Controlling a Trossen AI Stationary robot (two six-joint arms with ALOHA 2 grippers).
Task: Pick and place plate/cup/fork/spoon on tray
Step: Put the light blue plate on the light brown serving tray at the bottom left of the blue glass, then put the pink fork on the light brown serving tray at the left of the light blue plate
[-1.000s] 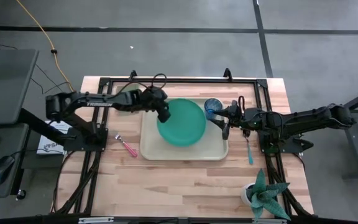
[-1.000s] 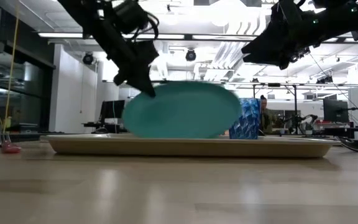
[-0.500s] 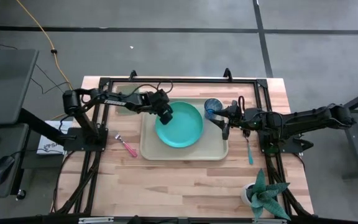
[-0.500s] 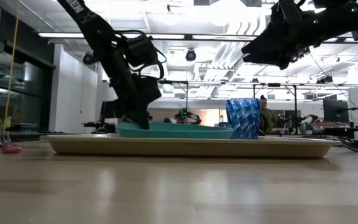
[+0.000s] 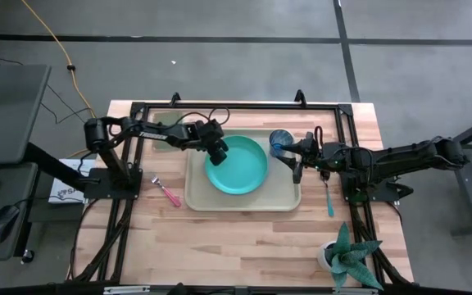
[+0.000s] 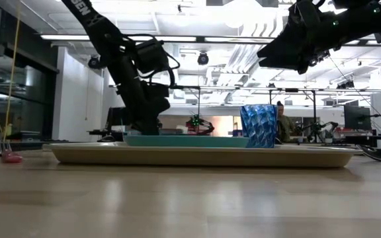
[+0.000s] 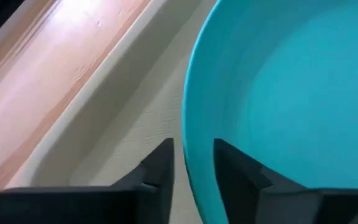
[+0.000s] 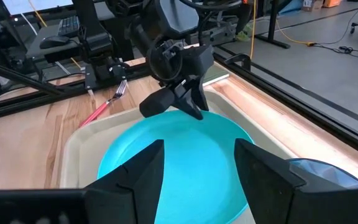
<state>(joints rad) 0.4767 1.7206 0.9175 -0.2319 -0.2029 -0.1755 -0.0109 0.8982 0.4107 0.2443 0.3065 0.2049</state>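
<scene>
Teal-green, the plate lay flat inside the tray, toward the tray's left half. The left arm reached in from the worktop's left side, its left pincer low at the plate's upper-left rim. In the left wrist view one finger sat outside the rim and one inside, with a narrow gap on each side; the pincer was released or only loosely around the rim. The right arm extended from the right side, its right pincer raised above the tray's right edge, fingers spread and empty.

The cup stood upright in the tray's upper-right corner, just beside the plate. The fork lay on the wooden worktop left of the tray, apart from it. The spoon lay right of the tray. A potted plant stood at the near right corner. The tray's lower strip was bare.
</scene>
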